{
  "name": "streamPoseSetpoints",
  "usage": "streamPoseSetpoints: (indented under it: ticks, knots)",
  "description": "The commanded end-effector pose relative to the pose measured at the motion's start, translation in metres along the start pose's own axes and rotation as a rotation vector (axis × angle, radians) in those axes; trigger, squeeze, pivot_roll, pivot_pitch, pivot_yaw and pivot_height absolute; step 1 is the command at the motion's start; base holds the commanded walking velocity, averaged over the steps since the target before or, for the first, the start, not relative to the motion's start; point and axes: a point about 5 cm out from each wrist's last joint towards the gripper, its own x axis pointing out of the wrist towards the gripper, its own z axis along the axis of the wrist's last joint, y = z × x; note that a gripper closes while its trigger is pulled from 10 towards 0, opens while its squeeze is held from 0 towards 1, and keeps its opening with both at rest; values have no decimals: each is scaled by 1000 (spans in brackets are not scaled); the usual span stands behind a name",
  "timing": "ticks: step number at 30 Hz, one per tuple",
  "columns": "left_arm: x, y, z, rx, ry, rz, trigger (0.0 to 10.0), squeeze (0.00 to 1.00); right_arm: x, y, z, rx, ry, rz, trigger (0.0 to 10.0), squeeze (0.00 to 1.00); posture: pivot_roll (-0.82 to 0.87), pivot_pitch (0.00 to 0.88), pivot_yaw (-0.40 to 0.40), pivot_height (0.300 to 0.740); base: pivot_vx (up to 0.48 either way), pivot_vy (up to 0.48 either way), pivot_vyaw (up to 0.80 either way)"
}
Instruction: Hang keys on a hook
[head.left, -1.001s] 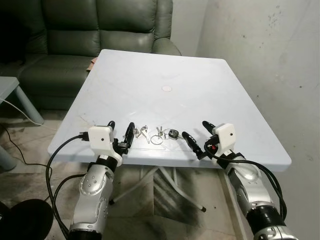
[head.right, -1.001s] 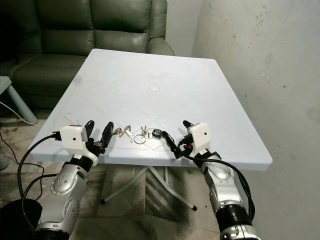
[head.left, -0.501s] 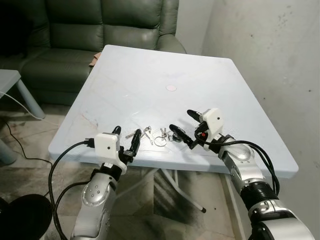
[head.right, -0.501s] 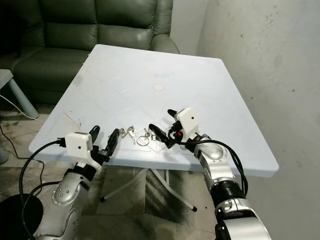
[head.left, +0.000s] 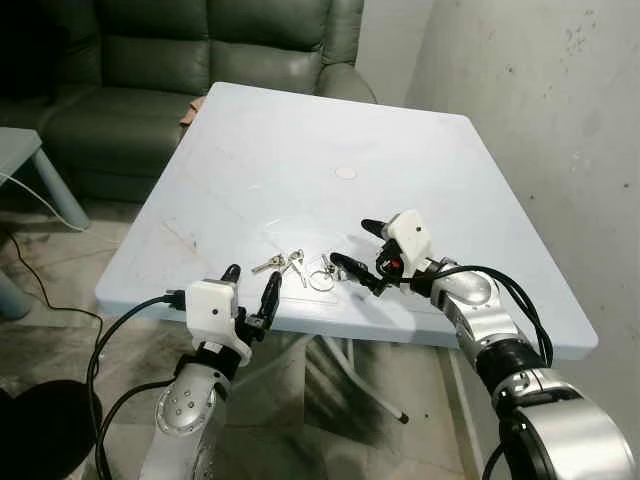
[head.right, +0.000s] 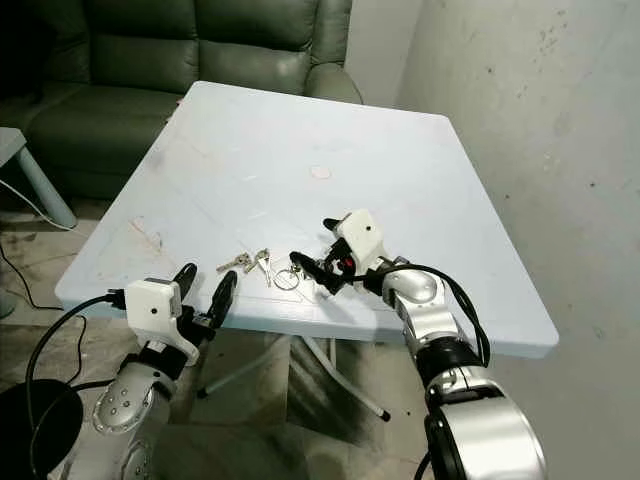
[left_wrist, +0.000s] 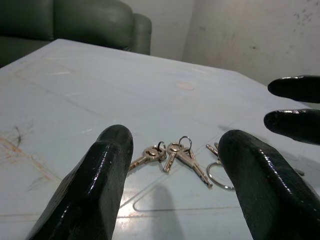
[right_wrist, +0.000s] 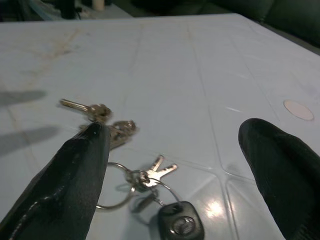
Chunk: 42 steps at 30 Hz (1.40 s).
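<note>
Your keys (head.left: 305, 266) lie flat on the tabletop (head.left: 300, 150) near its front edge: a loose pair of brass keys beside a ring bunch with a black fob (right_wrist: 180, 224). Nothing grips them yet.

Your right pincer (head.left: 358, 252) sits just beside the keys on the fob side, fingers spread and released, angled low over the surface, likely so one finger can slide under or around the ring. Your left pincer (head.left: 250, 288) hovers off the front edge near the keys, also spread and empty, probably just standing by.

The right wrist view shows the fob and ring clearly between its fingers (right_wrist: 75, 175), which the head views leave tiny. The head views show the sofa (head.left: 200, 60) behind the tabletop.
</note>
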Motion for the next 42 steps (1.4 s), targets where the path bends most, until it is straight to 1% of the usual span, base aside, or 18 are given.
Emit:
streamPoseSetpoints:
  ticks: [1, 12, 13, 15, 17, 18, 19, 20, 21, 22, 23, 24, 25, 35, 36, 38, 40, 42]
  knots:
    - [-1, -6, 3, -1, -1, -10, 10000, 0, 1, -4, 3, -22, 16, -4, 10000, 0, 38, 66, -111, 740, 0, 0, 0]
    - [-7, -10, 4, -4, 10, -4, 10000, 0, 4, -2, 1, -31, 56, 25, 10000, 0, 51, 103, -124, 740, 0, 0, 0]
    - [-9, -11, 4, -7, 11, -1, 10000, 0, 4, -1, -1, -34, 68, 35, 9333, 0, 53, 109, -126, 740, 0, 0, 0]
    - [-11, -13, 5, -11, 13, 2, 10000, 0, 4, 0, -4, -36, 83, 47, 10000, 0, 55, 115, -128, 740, 0, 0, 0]
    - [-13, -15, 6, -16, 16, 6, 10000, 0, 4, 3, -6, -38, 92, 52, 9725, 0, 58, 122, -129, 740, 0, 0, 0]
    - [-14, -15, 6, -19, 17, 6, 10000, 0, 4, 3, -6, -38, 93, 54, 8588, 0, 59, 126, -131, 740, 0, 0, 0]
    - [-14, -15, 6, -19, 17, 6, 10000, 0, 4, 3, -6, -38, 93, 54, 8588, 0, 59, 126, -131, 740, 0, 0, 0]
    - [-15, -16, 6, -19, 17, 6, 10000, 0, 5, 3, -6, -39, 94, 54, 7451, 0, 61, 128, -132, 740, 0, 0, 0]
    - [-17, -17, 6, -21, 20, 7, 10000, 0, 5, 4, -7, -30, 90, 55, 2196, 0, 65, 135, -134, 740, 0, 0, 0]
    - [-17, -17, 6, -22, 23, 8, 10000, 0, 6, 5, -7, -27, 88, 57, 2196, 0, 65, 135, -134, 740, 0, 0, 0]
    - [-19, -18, 6, -23, 26, 10, 10000, 0, 6, 6, -7, -27, 86, 57, 1137, 0, 67, 140, -136, 740, 0, 0, 0]
    - [-19, -18, 6, -23, 26, 10, 10000, 0, 6, 6, -7, -27, 86, 57, 1137, 0, 67, 140, -136, 740, 0, 0, 0]
    - [-19, -19, 6, -25, 28, 13, 10000, 0, 7, 7, -7, -26, 84, 59, 0, 0, 68, 142, -137, 740, 0, 0, 0]
    - [-23, -20, 6, -26, 41, 20, 10000, 0, 9, 7, -5, -19, 74, 45, 118, 0, 75, 154, -138, 740, 0, 0, 0]
    - [-23, -20, 6, -22, 42, 24, 10000, 0, 10, 7, -4, -16, 70, 43, 1333, 0, 79, 156, -138, 740, 0, 0, 0]
    - [-23, -19, 7, -17, 42, 28, 10000, 0, 11, 8, -3, -12, 64, 40, 1333, 0, 81, 157, -138, 740, 0, 0, 0]
    - [-23, -19, 8, -23, 41, 28, 10000, 0, 12, 8, -2, -14, 62, 38, 2824, 0, 83, 159, -139, 740, 0, 0, 0]
    - [-24, -19, 8, -22, 41, 29, 10000, 0, 13, 8, -2, -14, 61, 38, 2824, 0, 83, 159, -139, 740, 0, 0, 0]
